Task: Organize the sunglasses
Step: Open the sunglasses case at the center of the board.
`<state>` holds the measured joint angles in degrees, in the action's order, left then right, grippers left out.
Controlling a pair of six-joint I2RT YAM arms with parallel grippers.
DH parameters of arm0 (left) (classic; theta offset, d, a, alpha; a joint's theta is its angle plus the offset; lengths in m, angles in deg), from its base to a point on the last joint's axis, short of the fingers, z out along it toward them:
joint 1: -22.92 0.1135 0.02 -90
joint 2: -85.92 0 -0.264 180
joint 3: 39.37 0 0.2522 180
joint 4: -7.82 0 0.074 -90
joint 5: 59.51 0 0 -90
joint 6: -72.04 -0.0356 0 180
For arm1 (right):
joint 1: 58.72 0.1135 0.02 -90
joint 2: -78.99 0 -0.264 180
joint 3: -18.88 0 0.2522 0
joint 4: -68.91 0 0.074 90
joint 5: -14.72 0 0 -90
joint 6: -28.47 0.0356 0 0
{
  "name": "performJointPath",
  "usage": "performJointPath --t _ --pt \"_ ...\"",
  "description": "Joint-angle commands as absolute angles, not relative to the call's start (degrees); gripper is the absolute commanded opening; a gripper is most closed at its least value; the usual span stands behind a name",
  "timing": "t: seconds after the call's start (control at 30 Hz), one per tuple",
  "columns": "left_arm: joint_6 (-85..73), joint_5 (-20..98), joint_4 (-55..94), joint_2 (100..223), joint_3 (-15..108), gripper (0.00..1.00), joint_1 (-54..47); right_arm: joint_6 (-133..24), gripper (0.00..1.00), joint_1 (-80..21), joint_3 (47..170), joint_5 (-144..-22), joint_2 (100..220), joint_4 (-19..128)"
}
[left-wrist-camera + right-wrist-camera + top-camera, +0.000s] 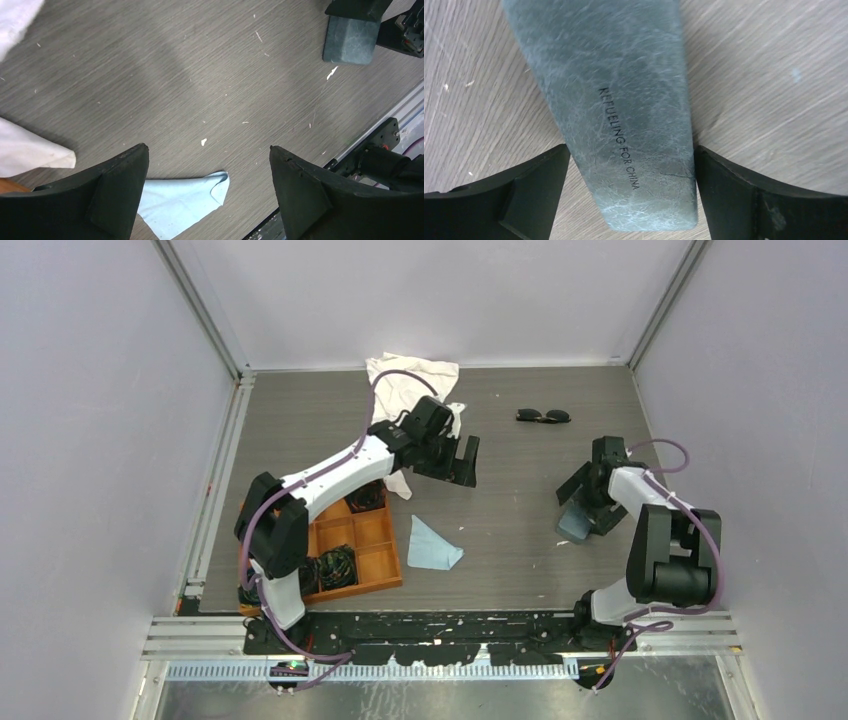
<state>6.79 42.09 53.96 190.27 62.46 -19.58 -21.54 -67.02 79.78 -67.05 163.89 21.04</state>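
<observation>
Right gripper [631,150] spread wide astride the case [624,90]; sunglasses [543,416] lie alone near the back wall.

Its fingers stand just beside the case's long edges; whether they touch it cannot be told. Left gripper [455,465] hangs with jaws apart, holding nothing, over bare table [500,490] between a rumpled white cloth [410,373] and a folded blue cloth [432,546]. The black-framed, dark-lensed sunglasses rest on the table well apart from both grippers, with open surface on every side. A wooden tray [360,588] sits at the near-left edge by the left arm. Dark capitals along the case read "REFUELING FOR CHINA". Its grey-blue skin is marbled with pale cracks like worn leather, and its end corners are rounded. The table is grey wood grain flecked with white crumbs.
</observation>
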Motion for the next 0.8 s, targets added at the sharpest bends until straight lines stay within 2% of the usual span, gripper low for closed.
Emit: performJointPath --t 0.0,0.07,0.43,0.47,0.63,0.77 --pt "9.1 42.4 51.0 188.5 60.9 0.91 -19.8 -21.3 0.96 -64.3 79.8 -72.0 164.6 24.8" --pt "9.7 42.1 51.5 188.7 61.0 0.90 -19.8 -21.2 0.84 -62.4 80.1 -73.3 165.4 25.6" --pt "11.4 40.4 52.1 187.7 59.7 0.90 -20.6 -17.6 0.76 -40.5 84.9 -73.3 173.7 28.5" --pt "11.4 40.2 52.3 187.5 59.6 0.91 -20.6 -17.3 0.78 -39.2 85.3 -73.4 174.2 28.7" --pt "11.8 38.6 53.5 187.4 59.8 0.92 -20.6 -18.4 0.99 -37.8 86.9 -73.2 171.0 27.7" --pt "12.2 36.4 55.4 191.1 63.4 0.92 -20.9 -21.1 1.00 -39.7 90.2 -68.1 165.4 21.4"
